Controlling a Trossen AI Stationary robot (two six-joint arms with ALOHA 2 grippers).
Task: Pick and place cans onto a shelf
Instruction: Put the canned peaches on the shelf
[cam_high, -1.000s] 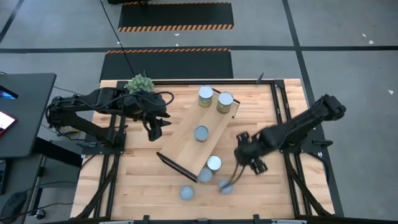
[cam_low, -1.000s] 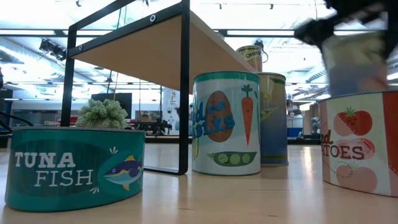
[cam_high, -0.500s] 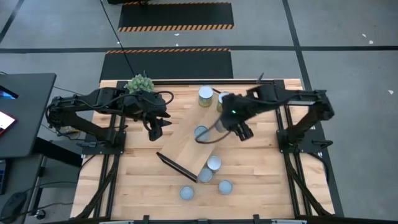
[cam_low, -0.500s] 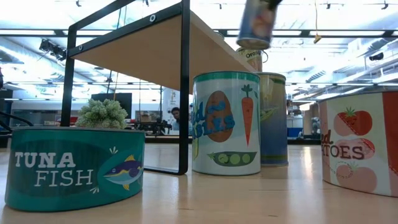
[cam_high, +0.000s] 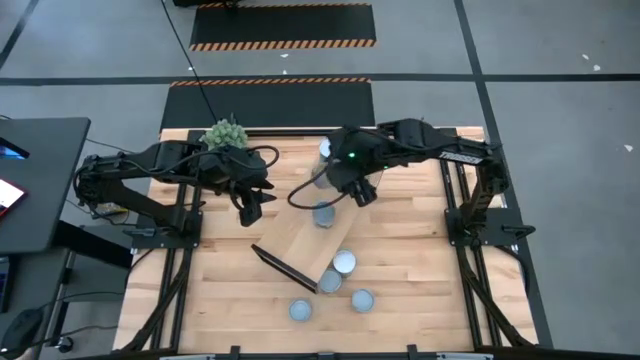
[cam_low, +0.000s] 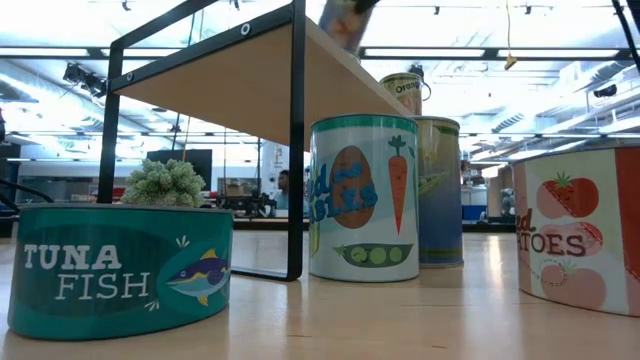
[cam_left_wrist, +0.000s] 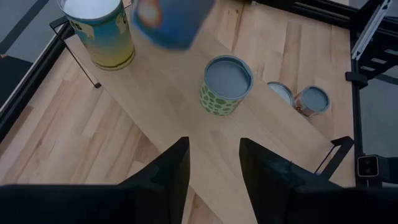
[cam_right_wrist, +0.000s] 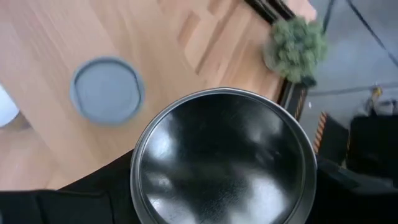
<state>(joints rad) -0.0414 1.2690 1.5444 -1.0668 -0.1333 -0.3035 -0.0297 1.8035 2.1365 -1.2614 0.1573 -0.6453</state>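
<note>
My right gripper (cam_high: 318, 186) is shut on a can (cam_high: 305, 194) above the far part of the shelf (cam_high: 293, 236), a light-wood board on a dark frame. The held can also shows in the low view (cam_low: 345, 20), the left wrist view (cam_left_wrist: 171, 22) and the right wrist view (cam_right_wrist: 221, 162). Three cans (cam_high: 323, 214) (cam_high: 326, 150) stand on the shelf. Several cans (cam_high: 343, 263) (cam_high: 361, 300) (cam_high: 300, 310) stand on the table by the shelf's near end. My left gripper (cam_high: 250, 206) is open and empty by the shelf's left edge; it also shows in its wrist view (cam_left_wrist: 214, 162). My right gripper pinches the can's side wall (cam_right_wrist: 140, 186) between its two fingers, one on each side, just below the shiny round end (cam_right_wrist: 221, 155) that faces the wrist camera. The fingers come from above. The can is lifted clear, above the shelf (cam_low: 240, 85).
A green bushy plant (cam_high: 224, 133) stands at the table's far left corner. In the low view a tuna can (cam_low: 120, 270), a vegetable can (cam_low: 365, 195) and a tomato can (cam_low: 580, 240) stand on the tabletop near the shelf's dark leg (cam_low: 296, 150). Dark rails edge the table.
My right gripper has swung from the loose cans at the table's near right, up and toward the far edge, then toward the left over the shelf. It carries a can, high above the board.
</note>
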